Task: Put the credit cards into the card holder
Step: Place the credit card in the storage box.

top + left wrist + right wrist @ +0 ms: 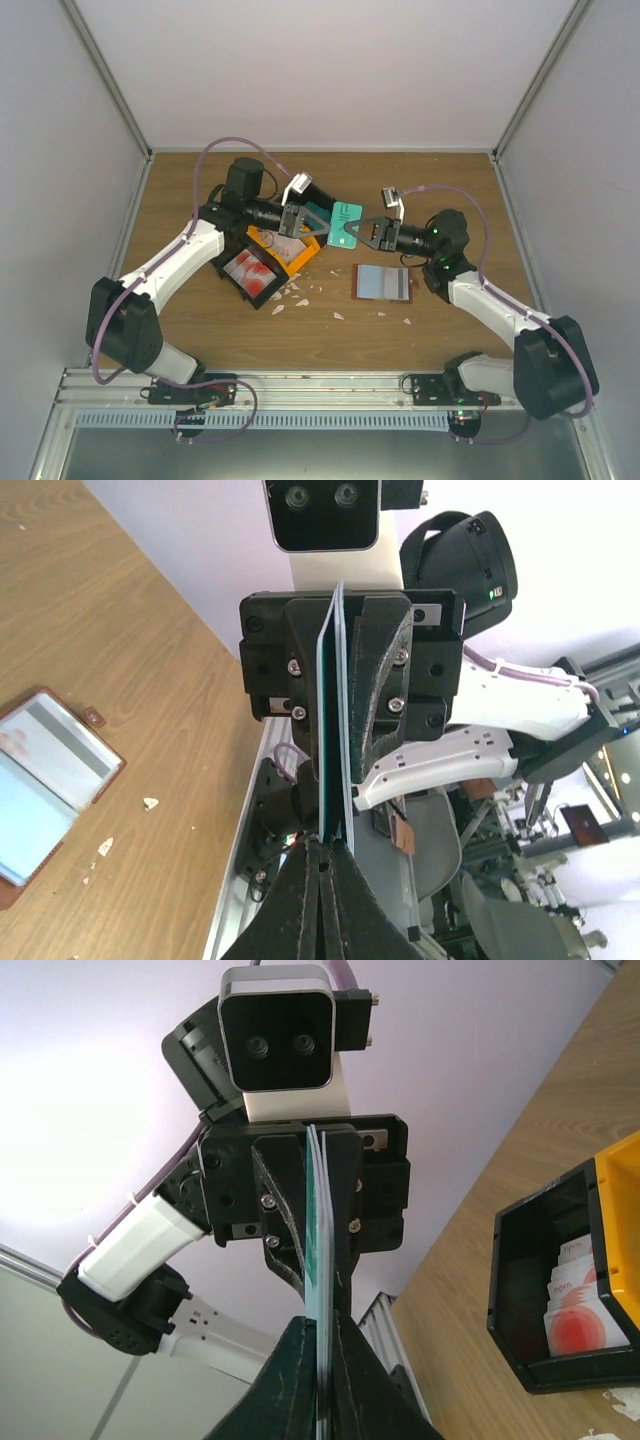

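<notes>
Card handover: left tool (320, 224) and right tool (362, 230) both clamp the teal card (345, 222); next, one must release, then carry it to the holder (381, 283) near the left tool.

Nothing legible is showing in any view. The red-and-white cards (572, 1310) in the tray (520, 1260), left of the right gripper (322, 1345), are carrying small red print too blurred to read. The teal card (345, 222) at that gripper's tips is showing only a tiny pale mark.
</notes>
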